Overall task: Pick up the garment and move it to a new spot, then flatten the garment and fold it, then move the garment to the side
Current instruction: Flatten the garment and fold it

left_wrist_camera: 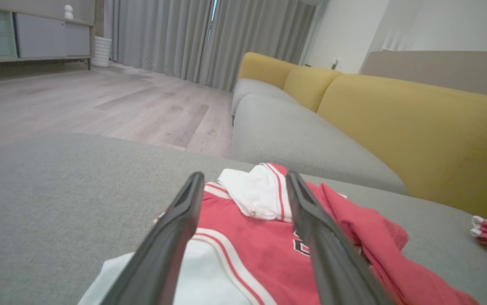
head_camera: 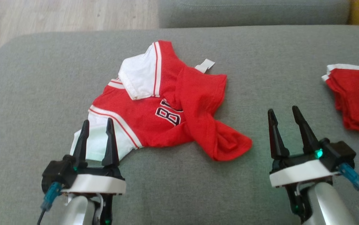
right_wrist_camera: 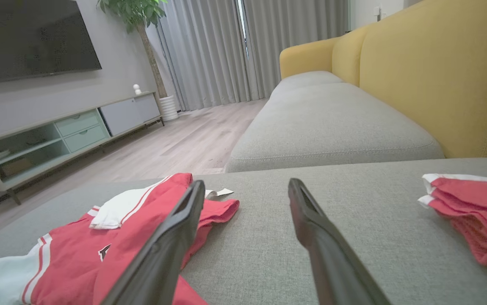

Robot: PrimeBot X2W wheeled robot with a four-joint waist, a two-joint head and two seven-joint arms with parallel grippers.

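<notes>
On the grey cushion (head_camera: 36,81), the crumpled red-and-white garment (head_camera: 154,109) lies with the spread left claw (head_camera: 97,122) over its white edge and the spread right claw (head_camera: 283,110) beside it over bare fabric; pinching one layer alone would likely leave it bunched.

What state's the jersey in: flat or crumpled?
Crumpled: the jersey has a white sleeve flipped onto its front and red cloth bunched over the lettering.
</notes>
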